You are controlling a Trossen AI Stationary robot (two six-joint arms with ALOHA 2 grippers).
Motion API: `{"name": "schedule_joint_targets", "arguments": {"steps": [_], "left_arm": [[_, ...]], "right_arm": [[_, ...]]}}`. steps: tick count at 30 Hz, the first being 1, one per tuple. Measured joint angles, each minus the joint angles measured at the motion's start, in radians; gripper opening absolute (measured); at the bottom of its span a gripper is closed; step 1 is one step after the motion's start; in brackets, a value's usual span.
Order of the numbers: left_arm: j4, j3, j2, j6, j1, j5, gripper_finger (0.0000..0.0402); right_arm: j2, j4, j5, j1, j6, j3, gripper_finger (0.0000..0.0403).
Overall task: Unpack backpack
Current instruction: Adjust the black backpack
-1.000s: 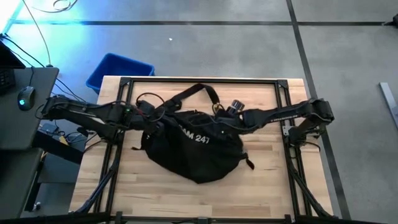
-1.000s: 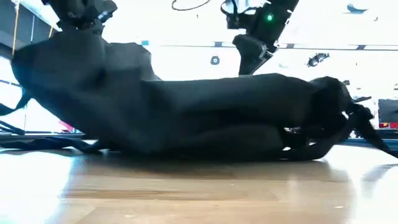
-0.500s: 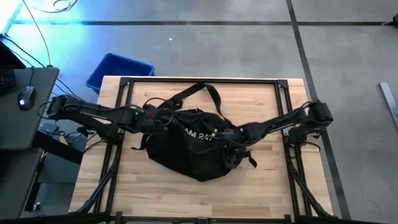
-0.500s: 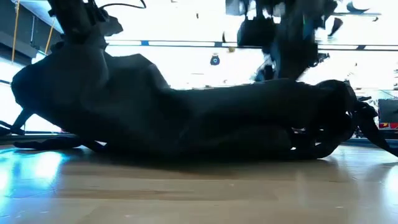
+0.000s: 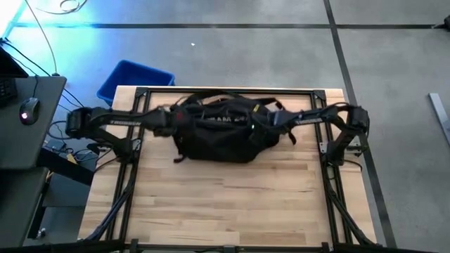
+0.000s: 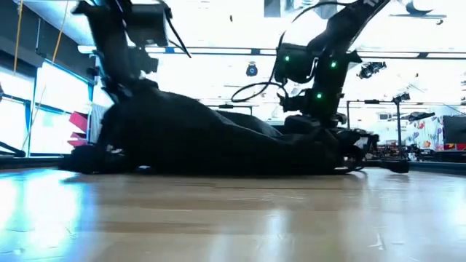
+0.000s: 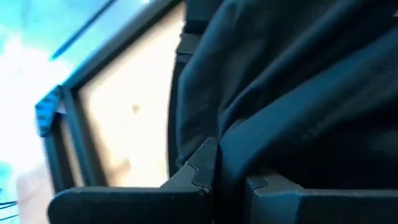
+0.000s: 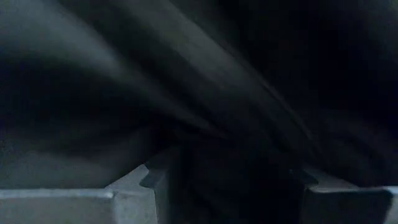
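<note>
Black backpack (image 5: pixel 221 137) | left tool (image 5: pixel 176 121) clamping its fabric, right tool (image 5: pixel 271 121) part open against it | blue bin (image 5: pixel 133 79) behind table (image 5: pixel 225 204)

Black backpack (image 5: pixel 221 133) with faint, possibly white lettering, blue bin (image 5: pixel 130 77), pale wood table (image 5: pixel 211 204)

Backpack (image 5: pixel 223 133) lettering too blurred to read; dark fabric fills the right wrist view, hiding everything beyond.
</note>
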Motion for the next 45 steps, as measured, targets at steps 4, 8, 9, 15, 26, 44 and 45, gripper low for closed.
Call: {"name": "schedule_joint_targets", "arguments": {"steps": [4,8,9,15,26,44,45], "left_arm": [[0.182,0.000,0.016,0.212,0.148,-0.020,0.0000],[0.415,-0.002,0.038,0.407,0.269,0.001,0.0000],[0.465,-0.002,0.048,0.442,0.299,0.022,0.0000],[0.497,0.018,0.069,0.462,0.396,0.202,0.0000],[0.114,0.159,-0.122,0.343,0.344,0.345,0.0055],[-0.112,0.150,-0.714,0.057,0.143,0.677,0.0034],[-0.112,0.149,-0.746,0.044,0.142,0.673,0.0032]], "right_arm": [[-0.004,-0.006,-0.017,-0.060,0.051,-0.002,0.0165],[-0.016,-0.024,-0.073,-0.072,0.072,-0.003,0.0165],[-0.018,-0.029,-0.081,-0.070,0.073,-0.003,0.0165],[-0.095,-0.074,-0.062,-0.054,0.046,-0.006,0.0165],[-0.552,-0.118,-0.040,-0.054,-0.157,-0.006,0.0165],[-1.410,-0.663,-0.129,-0.055,0.033,0.001,0.0165],[-1.455,-0.677,-0.129,-0.055,0.065,0.001,0.0165]]}}
